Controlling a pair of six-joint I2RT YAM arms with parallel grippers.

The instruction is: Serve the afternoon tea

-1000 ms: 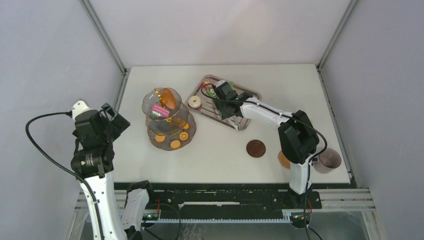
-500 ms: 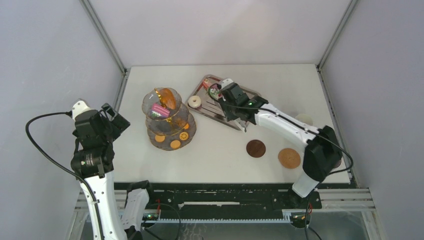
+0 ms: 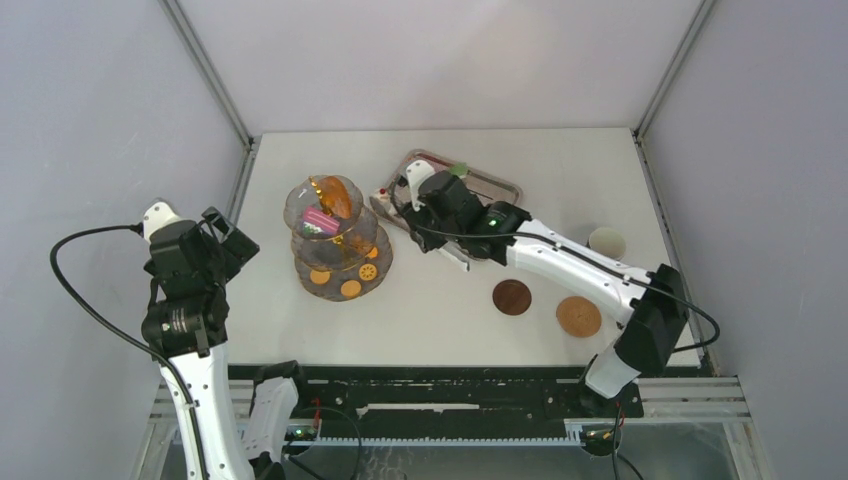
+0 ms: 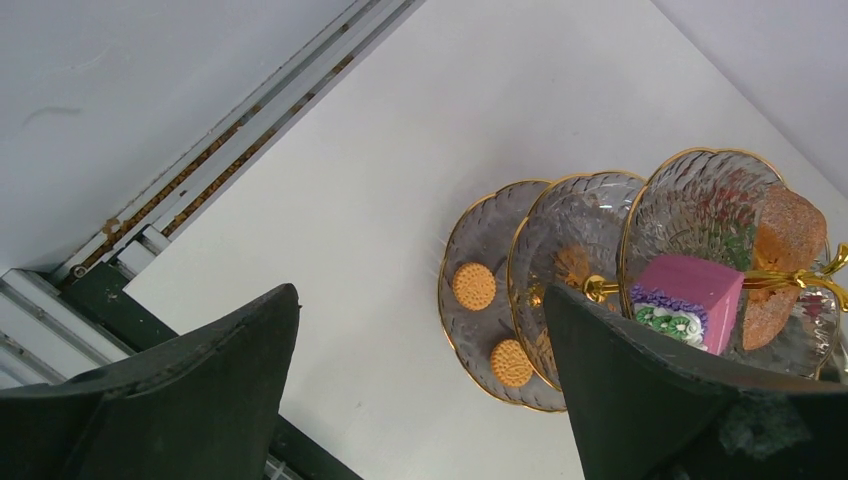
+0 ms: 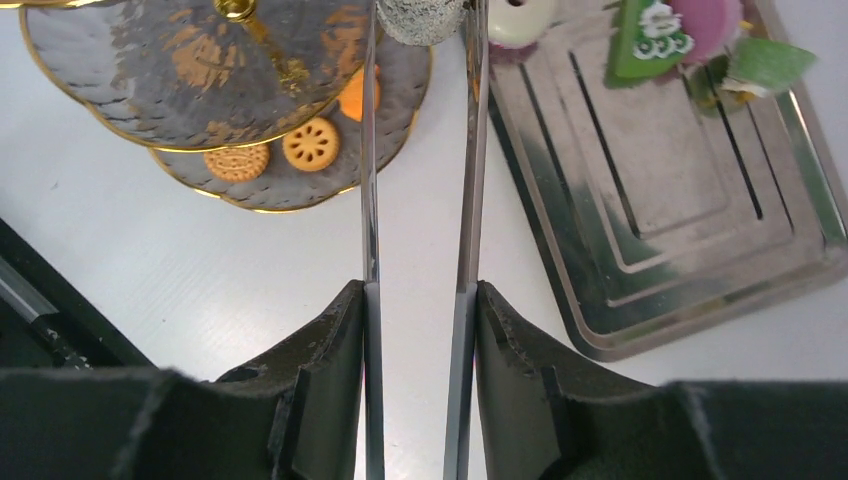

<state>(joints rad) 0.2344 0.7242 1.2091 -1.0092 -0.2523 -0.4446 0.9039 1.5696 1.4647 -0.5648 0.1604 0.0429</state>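
Observation:
The three-tier glass stand (image 3: 338,240) with its gold pole stands left of centre. It carries a pink cake (image 3: 322,221) on top and orange cookies (image 3: 350,288) on the bottom tier. My right gripper (image 3: 440,205) is shut on the long metal tongs (image 5: 470,150). The tong tips pinch a grey sugary round piece (image 5: 420,20) between the stand (image 5: 200,80) and the steel tray (image 5: 660,200). The white ring donut (image 5: 520,15) lies at the tray's corner. Two brown coasters (image 3: 512,297) (image 3: 579,316) and a pale cup (image 3: 606,242) sit on the right. My left gripper (image 3: 225,235) is open and empty, far left.
A green triangular cake (image 5: 650,35) and a pink cake (image 5: 705,20) lie at the tray's far end. Grey walls close in the table on three sides. The black rail runs along the near edge. The right arm stretches diagonally across the table's right half.
My right arm has swung left from over the tray toward the stand, carrying the tongs. Its elbow moved right, uncovering the second coaster and the pale cup. The left arm has not moved.

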